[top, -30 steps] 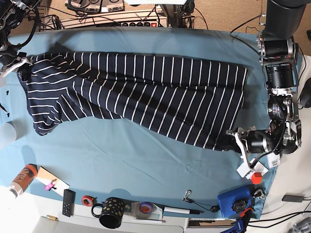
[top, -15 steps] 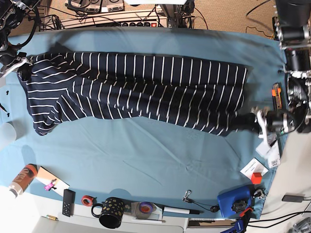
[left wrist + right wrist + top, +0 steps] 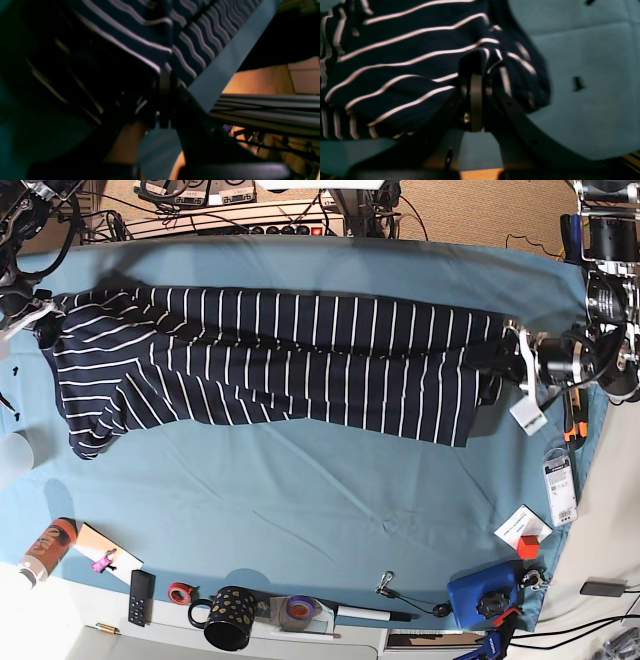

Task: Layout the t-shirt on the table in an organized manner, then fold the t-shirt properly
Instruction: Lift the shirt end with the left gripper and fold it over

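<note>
Both grippers [image 3: 497, 358] [image 3: 45, 328] pinch opposite ends of the t-shirt [image 3: 270, 365].

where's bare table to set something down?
Widest free patch: the table between the t-shirt and the near-edge clutter. A thin strip runs along the far edge. Crowded: mug, tape, blue box.

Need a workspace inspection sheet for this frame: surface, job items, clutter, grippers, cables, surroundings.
Surface: table, teal cloth, slightly wrinkled.
Job's things: t-shirt stretched lengthwise across the far half, one end bunched.
Clutter: mug, tape roll, remote, bottle, blue box along the near edge.
Grippers: left gripper shut on the t-shirt; right gripper shut on the t-shirt.
Cables: bundle beyond the far edge.
Surroundings: tan floor.
</note>
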